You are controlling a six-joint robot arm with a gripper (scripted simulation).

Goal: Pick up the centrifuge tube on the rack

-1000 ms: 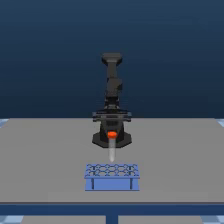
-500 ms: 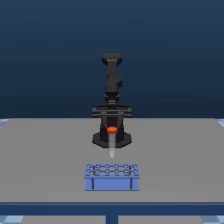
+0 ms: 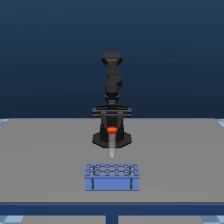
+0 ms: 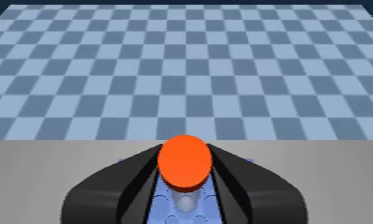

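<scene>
The centrifuge tube hangs upright in the air, its orange-red cap held between the black fingers of my gripper, which is shut on it. Its whitish tapered tip points down and ends clearly above the light-blue rack, which stands on the grey table near the front edge. In the wrist view the orange cap fills the gap between the two black fingers, with the tube's pale body and a strip of the blue rack below it.
The grey table spreads wide on both sides of the rack. The arm's black base stands just behind the tube. Beyond the table, the wrist view shows a blue checkered floor.
The gripper has risen with the tube in it. The tube's tip was near the rack's top a second ago and still hangs just above it.
</scene>
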